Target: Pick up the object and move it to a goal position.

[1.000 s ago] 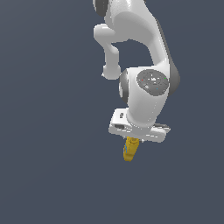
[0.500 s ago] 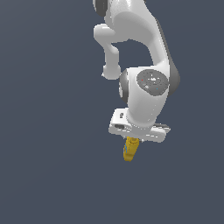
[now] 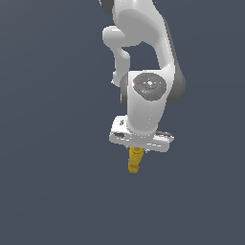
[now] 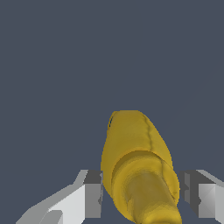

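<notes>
One mustard-yellow bottle sits between the two fingers of the gripper, and in the wrist view each grey pad lies right against its flank, so the fingers are set wide apart and clamped on it. Its narrower cap end lies nearest the wrist camera, while the broader rounded body reaches out past the fingertips. In the exterior view the bottle juts out from under the white gripper body, with the white arm rising above it; the fingers themselves are hidden there behind the hand. All around it is plain dark grey, and whether the bottle touches any surface cannot be told.
</notes>
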You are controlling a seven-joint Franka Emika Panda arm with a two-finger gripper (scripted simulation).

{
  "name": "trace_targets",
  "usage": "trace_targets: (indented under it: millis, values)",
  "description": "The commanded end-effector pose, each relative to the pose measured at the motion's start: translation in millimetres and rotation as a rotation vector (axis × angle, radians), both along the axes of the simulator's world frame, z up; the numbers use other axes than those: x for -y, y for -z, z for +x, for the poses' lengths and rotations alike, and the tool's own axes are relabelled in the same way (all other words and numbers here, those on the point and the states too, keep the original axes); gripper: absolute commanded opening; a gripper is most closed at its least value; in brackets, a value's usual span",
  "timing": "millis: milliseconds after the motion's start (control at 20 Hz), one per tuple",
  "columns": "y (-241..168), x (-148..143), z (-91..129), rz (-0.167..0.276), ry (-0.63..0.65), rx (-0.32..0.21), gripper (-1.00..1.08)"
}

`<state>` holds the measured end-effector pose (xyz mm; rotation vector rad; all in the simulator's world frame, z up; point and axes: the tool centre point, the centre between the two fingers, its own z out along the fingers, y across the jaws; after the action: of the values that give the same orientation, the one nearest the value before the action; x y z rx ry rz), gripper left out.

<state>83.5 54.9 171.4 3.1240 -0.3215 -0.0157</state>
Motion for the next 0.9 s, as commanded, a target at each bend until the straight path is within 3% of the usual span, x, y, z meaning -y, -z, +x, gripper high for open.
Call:
trace_targets:
  millis: [0,850]
  values:
    - [-9,20,-3,0.0,0.003,0.009,-1.0]
    - [-47,212,-57,0.001,0.003,0.01,-1.0]
